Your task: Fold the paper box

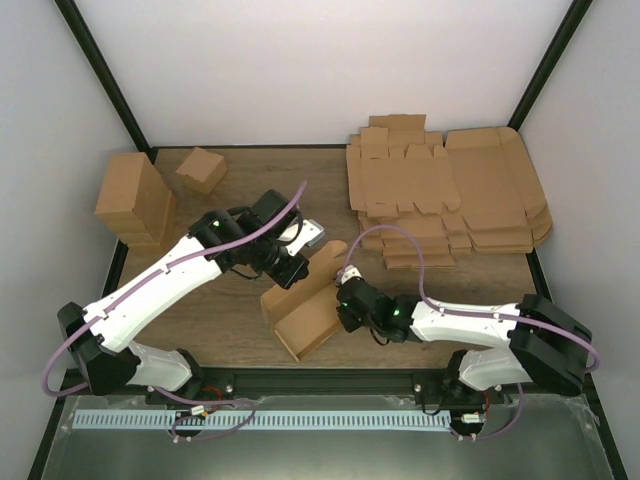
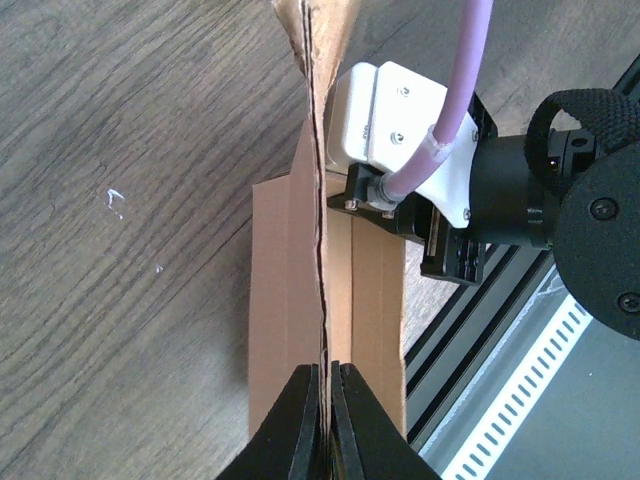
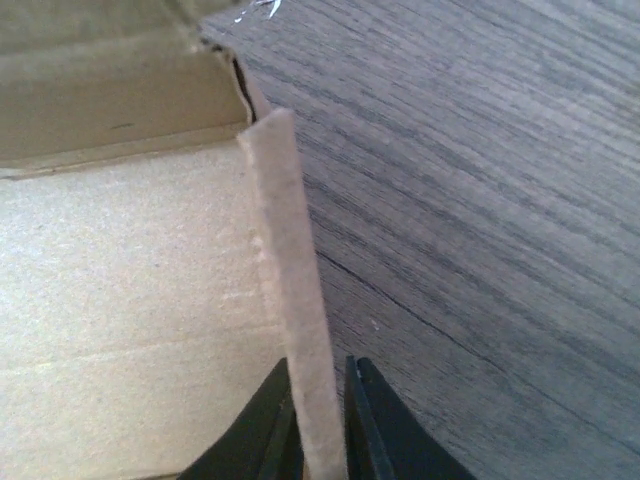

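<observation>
The paper box (image 1: pixel 305 312) lies partly folded in the middle of the table, its open tray tilted toward the front. My left gripper (image 1: pixel 291 272) reaches in from the left and is shut on the box's upright far wall (image 2: pixel 318 200), pinching the thin edge between its fingertips (image 2: pixel 327 376). From the right, my right gripper (image 1: pixel 344 298) straddles the box's side wall (image 3: pixel 283 230). That wall stands between the jaws (image 3: pixel 320 378) with a narrow gap at the right finger. The box's inner floor (image 3: pixel 130 300) shows to the left of that wall.
A stack of flat die-cut sheets (image 1: pixel 445 195) lies at the back right. A tall cardboard block (image 1: pixel 132 200) and a small folded carton (image 1: pixel 201 169) stand at the back left. The table's front rail (image 1: pixel 320 378) runs just below the box.
</observation>
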`<state>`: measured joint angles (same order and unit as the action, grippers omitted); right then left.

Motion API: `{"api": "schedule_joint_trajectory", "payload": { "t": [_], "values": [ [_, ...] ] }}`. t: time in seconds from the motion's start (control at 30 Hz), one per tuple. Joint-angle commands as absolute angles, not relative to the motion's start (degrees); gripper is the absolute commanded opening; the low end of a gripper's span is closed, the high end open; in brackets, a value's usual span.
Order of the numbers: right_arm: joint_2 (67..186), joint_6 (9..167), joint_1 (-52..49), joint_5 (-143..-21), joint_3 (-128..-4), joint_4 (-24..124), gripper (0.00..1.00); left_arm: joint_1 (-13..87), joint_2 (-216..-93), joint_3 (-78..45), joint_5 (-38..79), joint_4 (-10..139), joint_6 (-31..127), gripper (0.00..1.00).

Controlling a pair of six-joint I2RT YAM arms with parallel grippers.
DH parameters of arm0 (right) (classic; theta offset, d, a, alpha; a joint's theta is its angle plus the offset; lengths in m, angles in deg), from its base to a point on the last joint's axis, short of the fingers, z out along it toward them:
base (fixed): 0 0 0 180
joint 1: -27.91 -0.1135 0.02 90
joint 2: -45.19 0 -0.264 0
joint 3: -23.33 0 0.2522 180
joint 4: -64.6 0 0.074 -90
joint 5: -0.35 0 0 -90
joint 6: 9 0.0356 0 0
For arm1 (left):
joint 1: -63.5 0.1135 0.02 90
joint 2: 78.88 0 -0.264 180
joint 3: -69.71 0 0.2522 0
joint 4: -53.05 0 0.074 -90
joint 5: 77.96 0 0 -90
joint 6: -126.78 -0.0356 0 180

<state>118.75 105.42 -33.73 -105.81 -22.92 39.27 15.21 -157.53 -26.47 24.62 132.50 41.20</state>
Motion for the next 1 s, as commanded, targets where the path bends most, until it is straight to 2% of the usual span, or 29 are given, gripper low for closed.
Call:
{"api": "schedule_joint_trajectory", "payload": {
  "t": [0.0, 0.07, 0.13, 0.17, 0.2, 0.3, 0.4, 0.5, 0.7, 0.87, 0.97],
  "values": [
    [119.7, 103.6, -33.8, -105.8, -26.1, 40.6, 0.09, 15.4, -156.7, -28.1, 25.3, 132.3, 40.6, 0.04],
    [119.4, 104.1, -33.9, -106.5, -25.9, 40.6, 0.02, 15.4, -156.8, -28.0, 25.1, 132.2, 40.6, 0.04],
    [118.9, 105.4, -33.8, -107.5, -25.6, 40.3, 0.01, 15.4, -157.0, -27.9, 24.3, 132.1, 40.7, 0.04],
    [118.6, 106.2, -33.8, -108.0, -25.6, 40.0, 0.01, 15.4, -157.1, -27.8, 23.4, 132.0, 40.8, 0.09],
    [118.4, 107.3, -33.9, -108.5, -25.6, 39.4, 0.01, 15.5, -157.3, -27.7, 23.0, 131.9, 41.0, 0.18],
    [119.1, 113.0, -33.9, -112.1, -26.7, 34.9, 0.02, 15.4, -157.0, -27.5, 19.6, 130.5, 42.6, 0.61],
    [120.5, 119.6, -33.9, -115.2, -27.4, 30.7, 0.02, 15.5, -154.9, -26.3, 16.2, 127.2, 45.6, 0.84],
    [122.2, 124.0, -33.8, -115.0, -28.2, 28.7, 0.02, 15.5, -151.6, -23.8, 11.5, 124.0, 50.4, 0.98],
    [127.4, 130.7, -31.4, -113.0, -31.4, 26.3, 0.02, 16.9, -142.2, -13.6, 0.9, 117.5, 61.5, 1.0],
    [129.8, 131.9, -27.8, -108.7, -31.4, 29.3, 0.03, 19.3, -133.7, -1.7, 1.7, 109.9, 67.9, 1.0],
    [130.4, 130.7, -27.5, -108.6, -31.9, 30.2, 0.08, 19.5, -130.5, 3.4, 2.0, 107.0, 70.0, 1.0]
  ]
}}
